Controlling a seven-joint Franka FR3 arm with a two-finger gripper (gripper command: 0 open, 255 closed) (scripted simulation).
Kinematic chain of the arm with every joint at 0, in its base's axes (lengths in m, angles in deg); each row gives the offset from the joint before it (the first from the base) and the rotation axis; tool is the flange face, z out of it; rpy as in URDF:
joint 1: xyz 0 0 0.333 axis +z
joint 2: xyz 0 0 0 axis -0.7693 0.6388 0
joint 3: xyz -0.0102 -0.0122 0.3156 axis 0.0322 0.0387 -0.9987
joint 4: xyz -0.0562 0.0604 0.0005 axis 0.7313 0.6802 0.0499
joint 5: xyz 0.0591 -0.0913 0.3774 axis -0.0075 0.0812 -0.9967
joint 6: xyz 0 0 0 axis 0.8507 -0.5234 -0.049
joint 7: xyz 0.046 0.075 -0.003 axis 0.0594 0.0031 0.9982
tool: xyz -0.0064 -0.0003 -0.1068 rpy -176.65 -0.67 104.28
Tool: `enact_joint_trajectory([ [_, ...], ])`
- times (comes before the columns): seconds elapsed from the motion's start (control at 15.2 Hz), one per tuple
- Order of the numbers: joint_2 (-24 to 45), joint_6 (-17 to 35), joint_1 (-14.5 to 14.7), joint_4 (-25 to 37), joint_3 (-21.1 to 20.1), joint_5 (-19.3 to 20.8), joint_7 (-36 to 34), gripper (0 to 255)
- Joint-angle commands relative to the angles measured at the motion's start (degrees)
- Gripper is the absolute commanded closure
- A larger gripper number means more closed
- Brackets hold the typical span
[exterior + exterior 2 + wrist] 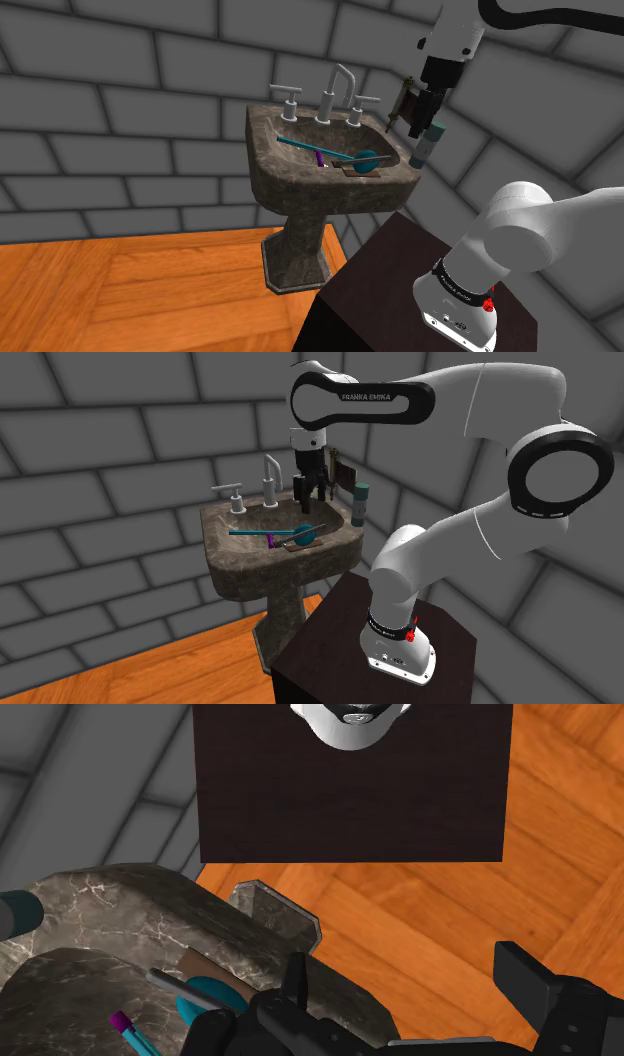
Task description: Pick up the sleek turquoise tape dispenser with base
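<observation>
Nearest in the shoulder view stood the dark box stand (365, 285), with the white arm (530, 235) bolted on its top and rising toward the sink. The wooden floor (120, 285) ran beside the stand to the foot of a mottled stone pedestal sink (268, 172).

The black gripper (311, 499) hung above the basin, fingers pointing down, close to the rim's corner at the shoulder view's right. In the wrist view its two fingers (520, 976) were spread wide with nothing clasped. Between them showed floor and the sink's edge, and the dispenser lay off to one side of them.

The turquoise tape dispenser (367, 160) sat in the basin on its brown base, at the end toward the shoulder view's right, below the gripper and clear of it. A long thin teal stick (300, 144) lay across the basin floor toward the dispenser, and a small purple piece (318, 158) rested against that stick about midway.

On the rim corner just beside the gripper stood an upright grey cylinder with a teal cap (428, 147) — apart from the fingers.

Farther back, a grey faucet (336, 95) with a handle on each side rose from the sink's rear ledge, and behind it ran a grey block wall (120, 80).
</observation>
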Motion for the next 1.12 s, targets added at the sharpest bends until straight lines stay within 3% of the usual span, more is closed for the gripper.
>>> enact_joint_trajectory([
  [0.0,0.0,0.0,0.0,0.0,0.0,0.0,0.0,0],
  [0.53,7.5,13.49,2.31,-5.17,9.08,9.79,20.49,0],
  [1.06,21.6,29.3,5.24,-4.56,17.54,16.16,39.46,0],
])
